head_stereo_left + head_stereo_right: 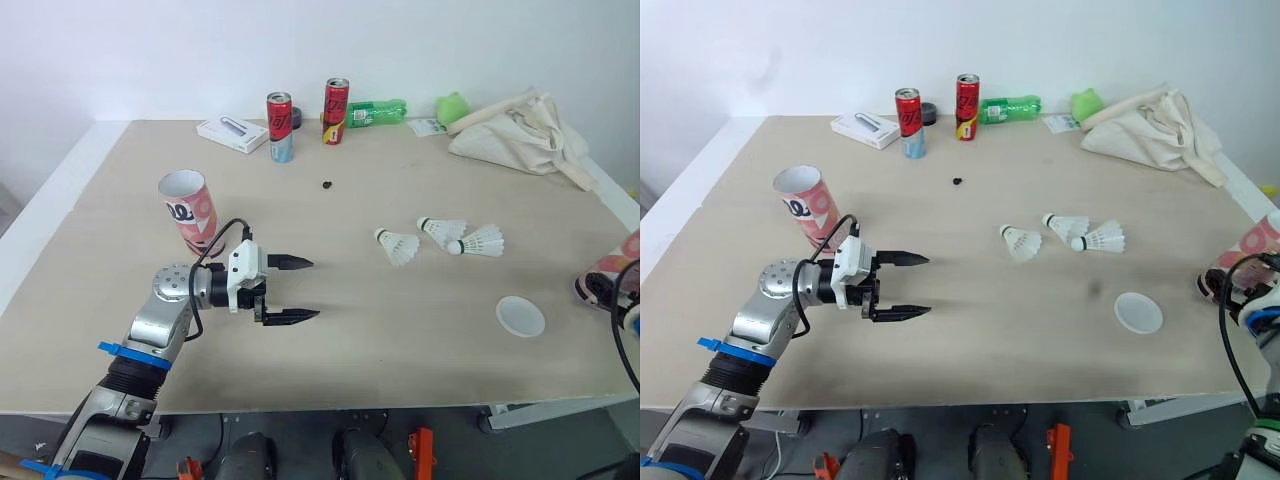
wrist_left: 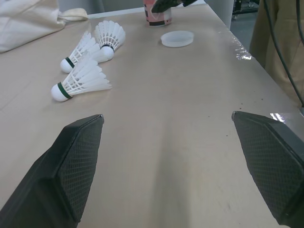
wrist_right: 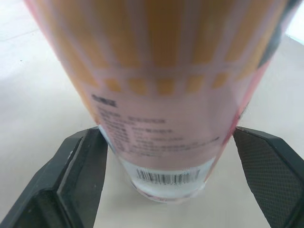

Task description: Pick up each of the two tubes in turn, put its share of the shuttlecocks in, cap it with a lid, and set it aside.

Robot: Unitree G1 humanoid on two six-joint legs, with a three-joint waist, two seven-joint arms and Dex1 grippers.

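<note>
The left hand (image 1: 315, 289) hovers with fingers apart near the beige counter (image 1: 400, 370)'s middle. At the right edge, the right hand (image 3: 166, 135)'s spread fingers straddle a pink cardboard tube (image 3: 156, 71).

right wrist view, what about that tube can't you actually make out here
- Mouth and contents of the tube: cut off by the picture's edge in the right wrist view, and by the right edge in the eye views.
- Its label print: blurred in the right wrist view.
- Small dark speck: too small to identify in the eye views.
</note>
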